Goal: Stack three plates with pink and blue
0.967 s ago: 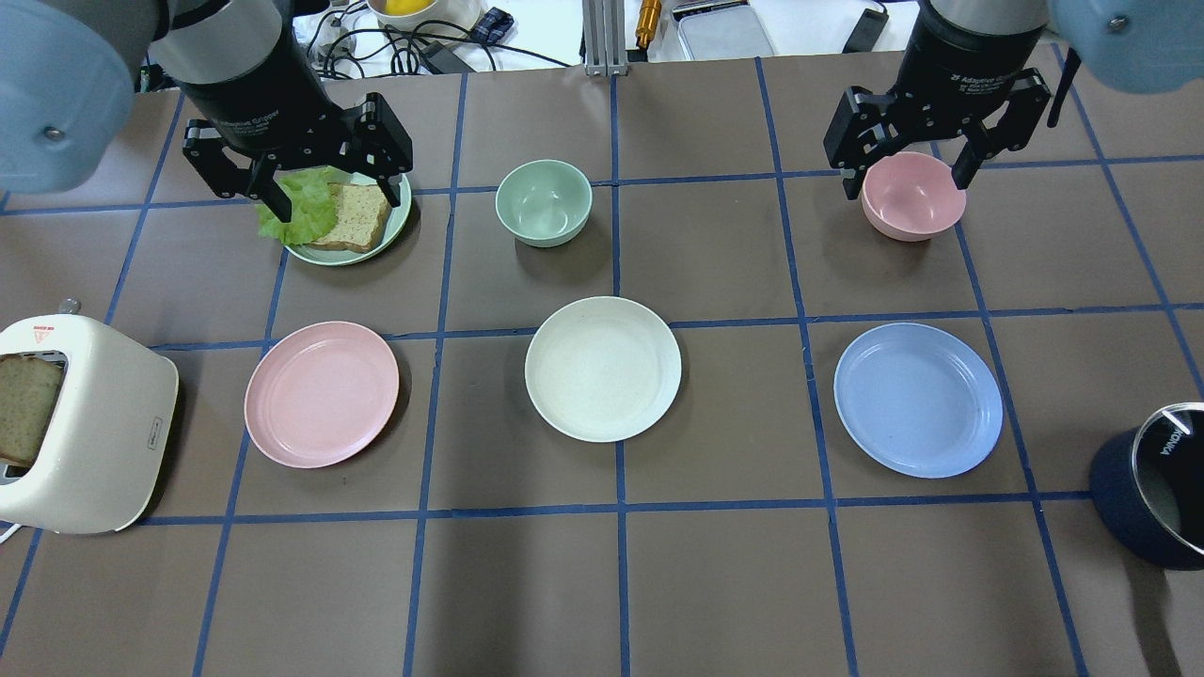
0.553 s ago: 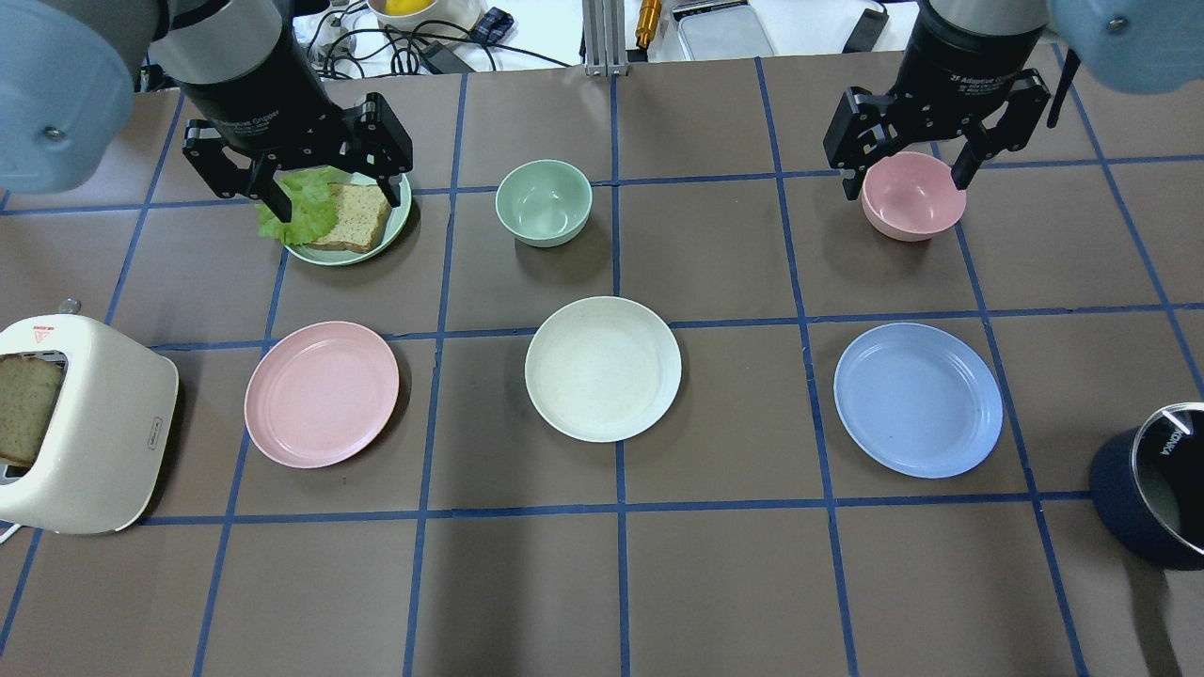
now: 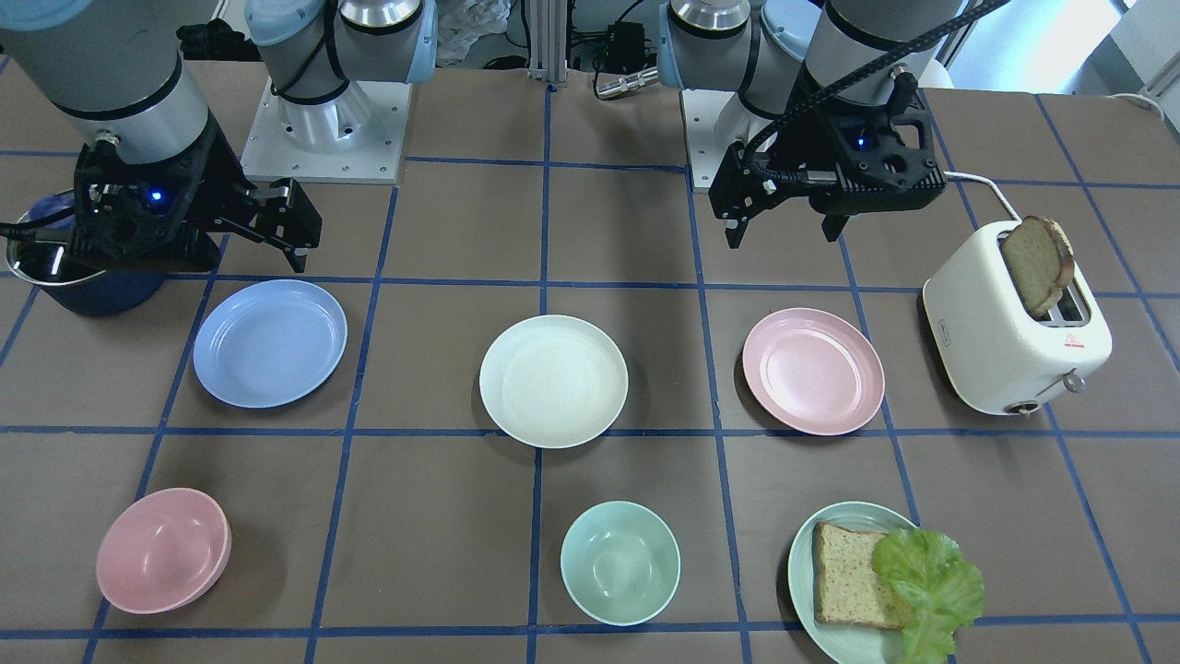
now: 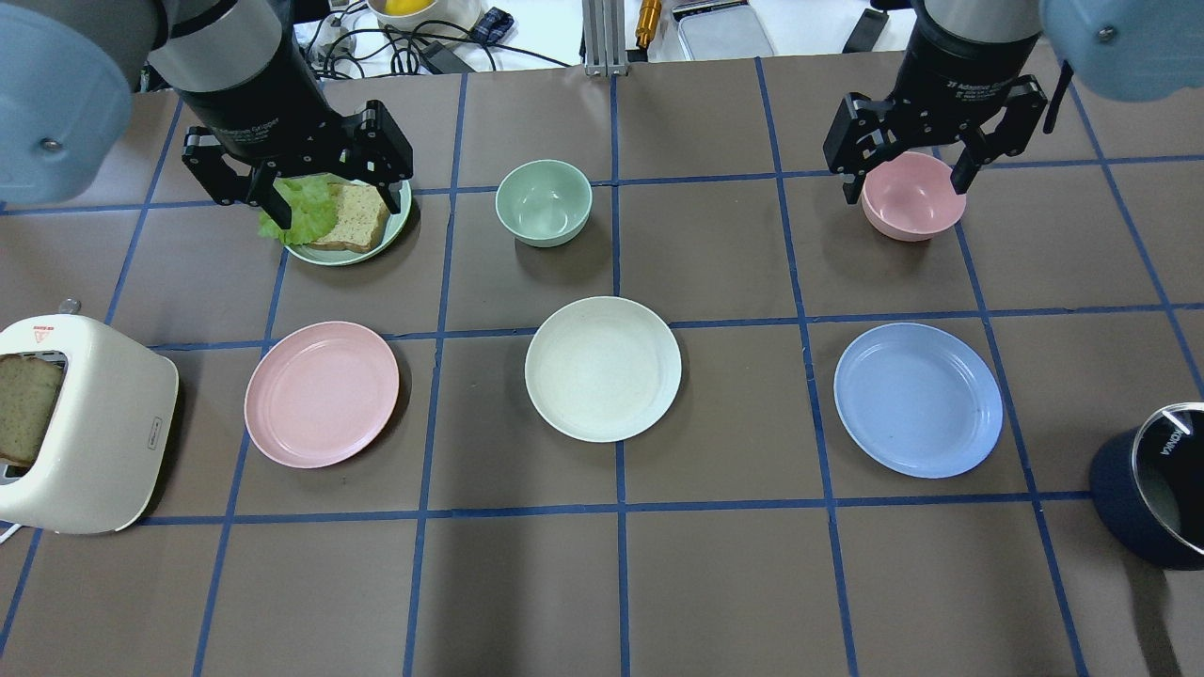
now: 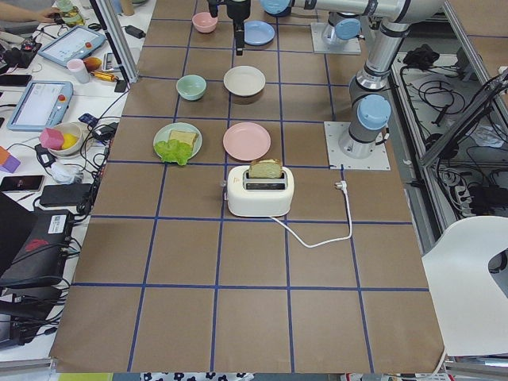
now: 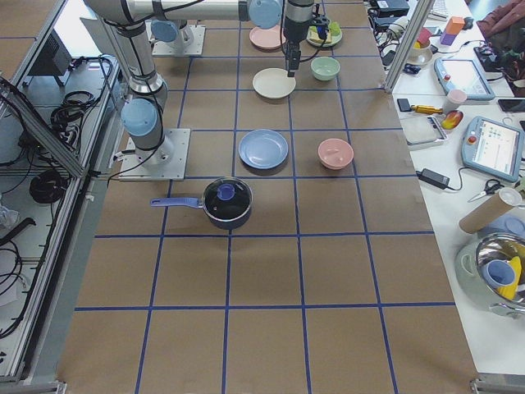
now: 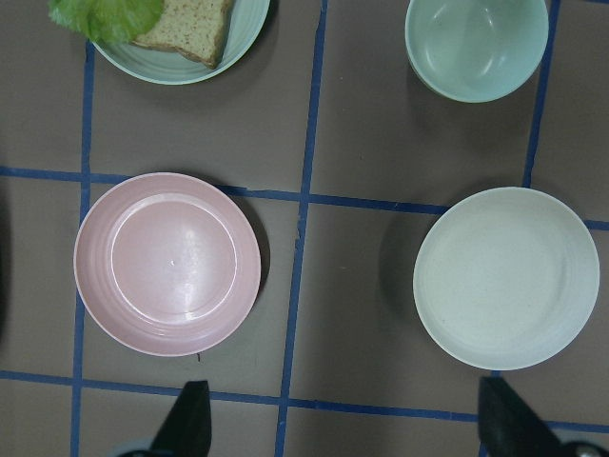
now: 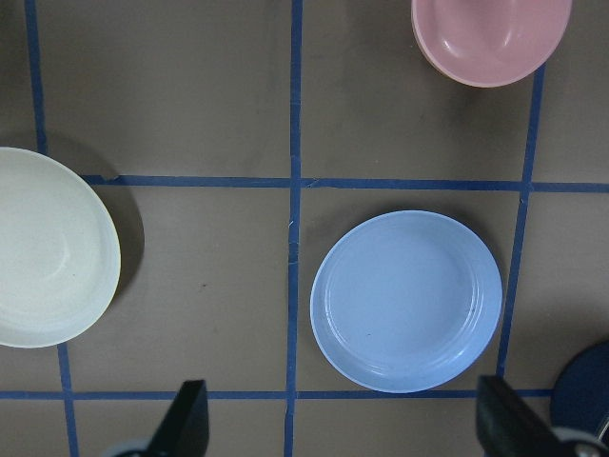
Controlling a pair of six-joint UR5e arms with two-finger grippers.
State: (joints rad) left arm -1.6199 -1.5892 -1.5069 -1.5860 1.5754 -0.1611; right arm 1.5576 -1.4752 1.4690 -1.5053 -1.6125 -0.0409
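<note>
Three matching plates lie apart in a row on the brown table: a pale pink plate (image 4: pixel 322 394) (image 3: pixel 813 371) (image 7: pixel 167 264) on the left, a cream-white plate (image 4: pixel 603 369) (image 3: pixel 553 381) (image 7: pixel 506 277) in the middle, a light blue plate (image 4: pixel 918 400) (image 3: pixel 270 343) (image 8: pixel 406 301) on the right. My left gripper (image 4: pixel 320 193) (image 3: pixel 788 226) is open and empty, high above the table. My right gripper (image 4: pixel 910 172) (image 3: pixel 267 231) is open and empty, high above the table. Neither touches a plate.
A pale green plate with bread and lettuce (image 4: pixel 350 216), a mint bowl (image 4: pixel 544 202) and a pink bowl (image 4: pixel 912 196) stand in the far row. A white toaster (image 4: pixel 80 423) with bread is at the left edge, a dark pot (image 4: pixel 1152 484) at the right edge.
Both arms have stayed in place. The plates have not moved and both grippers stay open.
</note>
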